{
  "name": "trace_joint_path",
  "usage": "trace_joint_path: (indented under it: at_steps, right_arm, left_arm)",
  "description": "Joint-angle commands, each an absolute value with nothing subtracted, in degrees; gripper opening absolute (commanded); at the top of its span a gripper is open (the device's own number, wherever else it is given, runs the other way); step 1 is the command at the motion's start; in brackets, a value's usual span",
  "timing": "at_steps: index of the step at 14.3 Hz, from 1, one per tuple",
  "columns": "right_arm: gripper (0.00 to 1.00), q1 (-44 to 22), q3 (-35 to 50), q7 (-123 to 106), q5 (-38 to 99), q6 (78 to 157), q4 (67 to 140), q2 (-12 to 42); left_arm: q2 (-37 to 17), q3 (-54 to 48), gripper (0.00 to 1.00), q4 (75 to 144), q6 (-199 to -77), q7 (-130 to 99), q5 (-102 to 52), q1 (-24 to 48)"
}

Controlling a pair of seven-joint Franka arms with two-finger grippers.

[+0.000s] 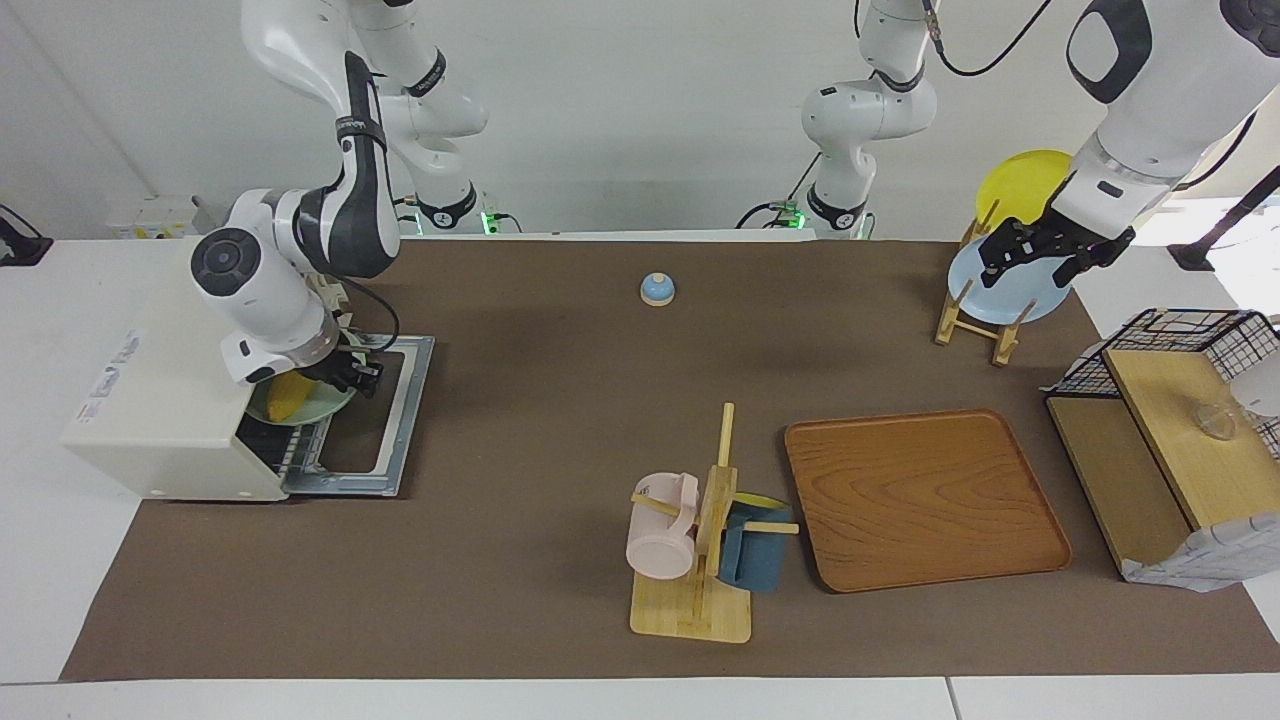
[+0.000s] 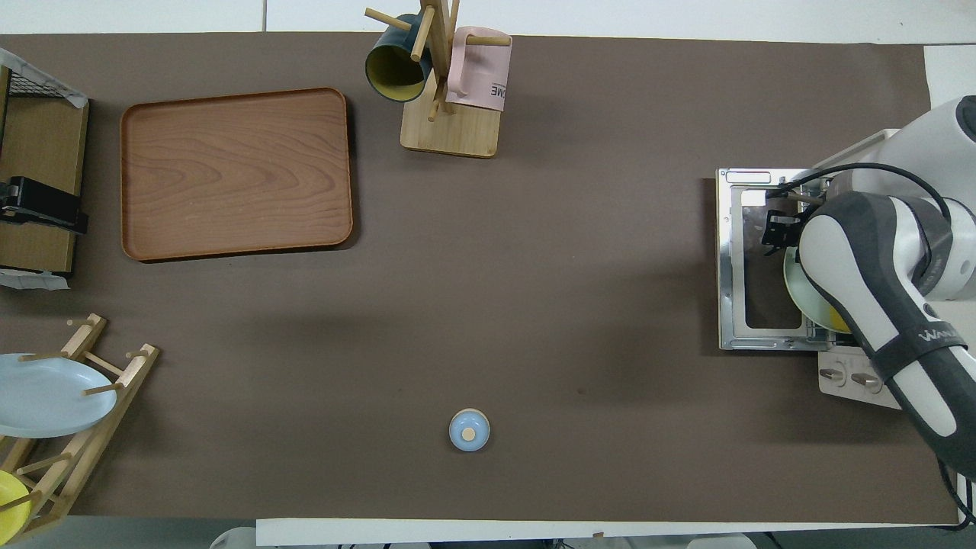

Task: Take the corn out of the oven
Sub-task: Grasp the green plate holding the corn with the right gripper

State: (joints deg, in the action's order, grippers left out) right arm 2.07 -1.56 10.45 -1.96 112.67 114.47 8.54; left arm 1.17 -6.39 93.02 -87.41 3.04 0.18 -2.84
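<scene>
The cream-white oven [image 1: 165, 425] stands at the right arm's end of the table, its door [image 1: 375, 425] folded down flat. A pale green plate [image 1: 325, 405] sits at the oven's mouth on the wire rack. The yellow corn [image 1: 288, 396] lies on it, partly hidden under the right wrist. My right gripper [image 1: 358, 378] is low at the plate's rim, over the open door. In the overhead view the oven door [image 2: 732, 259], plate [image 2: 801, 293], a sliver of corn [image 2: 837, 322] and right gripper [image 2: 778, 229] show. My left gripper [image 1: 1035, 262] waits, open and empty, high by the wooden shelf.
A wooden plate rack [image 1: 975, 320] holds a blue plate [image 1: 1000, 290] and a yellow plate [image 1: 1020, 180]. A wooden tray [image 1: 925, 500], a mug tree [image 1: 700, 560] with two mugs, a small blue bell [image 1: 657, 289] and a black wire basket [image 1: 1180, 350] on a wooden shelf also stand on the brown mat.
</scene>
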Motion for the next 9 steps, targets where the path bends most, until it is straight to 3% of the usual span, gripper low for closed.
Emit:
trace_joint_path:
  at_steps: [1, 3, 5, 9]
  right_arm:
    - [0.26, 2.55, -1.14, 9.23, -3.6, 113.73, 116.54, 7.2]
    - [0.19, 2.46, -1.14, 9.14, -3.69, 114.95, 117.24, 7.3]
    - [0.0, 1.94, -1.14, 9.05, -3.95, 114.79, 117.07, 7.38]
    - [0.0, -6.56, -1.14, 14.64, -5.62, 111.55, 109.89, 9.57]
  left_arm:
    - [1.67, -6.59, 1.0, 93.6, -86.57, 3.69, 0.97, -3.43]
    - [1.67, -6.59, 1.0, 93.6, -86.48, 3.87, 0.97, -3.43]
    - [1.67, -6.59, 1.0, 93.6, -86.4, 4.04, 0.97, -3.51]
    - [1.58, -6.15, 1.0, 93.34, -86.66, 3.7, 0.97, -5.27]
